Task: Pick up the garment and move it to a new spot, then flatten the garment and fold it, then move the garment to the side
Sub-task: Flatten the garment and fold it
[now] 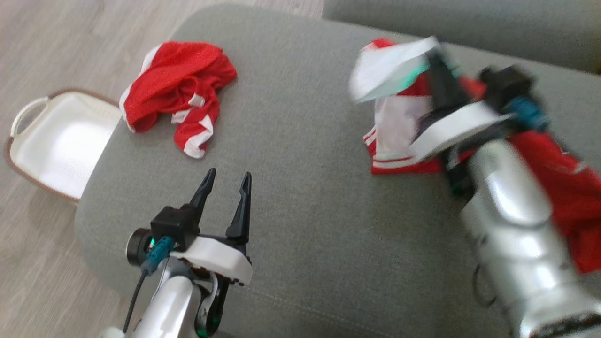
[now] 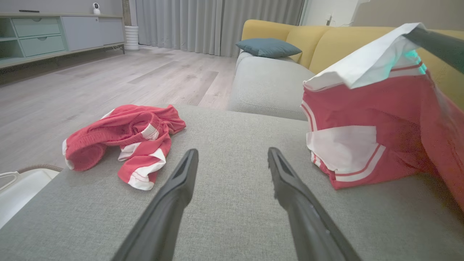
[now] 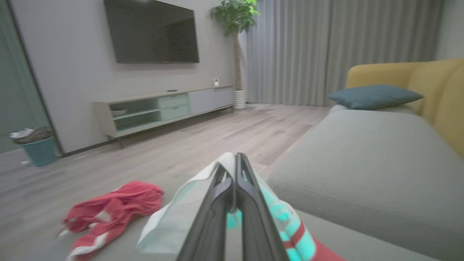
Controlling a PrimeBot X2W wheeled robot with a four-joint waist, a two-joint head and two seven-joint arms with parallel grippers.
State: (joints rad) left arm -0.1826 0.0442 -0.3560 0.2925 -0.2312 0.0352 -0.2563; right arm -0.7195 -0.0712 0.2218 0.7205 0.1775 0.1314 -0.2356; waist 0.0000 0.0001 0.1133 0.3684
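- The right gripper [image 3: 232, 162] is clamped on a white edge of the red-and-white jersey [image 1: 399, 131], raising it from the grey sofa seat [image 1: 305, 202] for carrying; its lower part seems to rest on the cushion
- The left gripper [image 1: 228, 180] hovers low, fingers spread and empty, likely kept ready for flattening
- Crumpled red shorts [image 1: 178, 89] lie well apart, leaving bare seat between

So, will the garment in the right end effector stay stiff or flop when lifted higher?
Probably floppy: the red and white garment hangs in folds from the shut right end effector. Likely light, since one pinched white edge carries it. It may swing if moved quickly.
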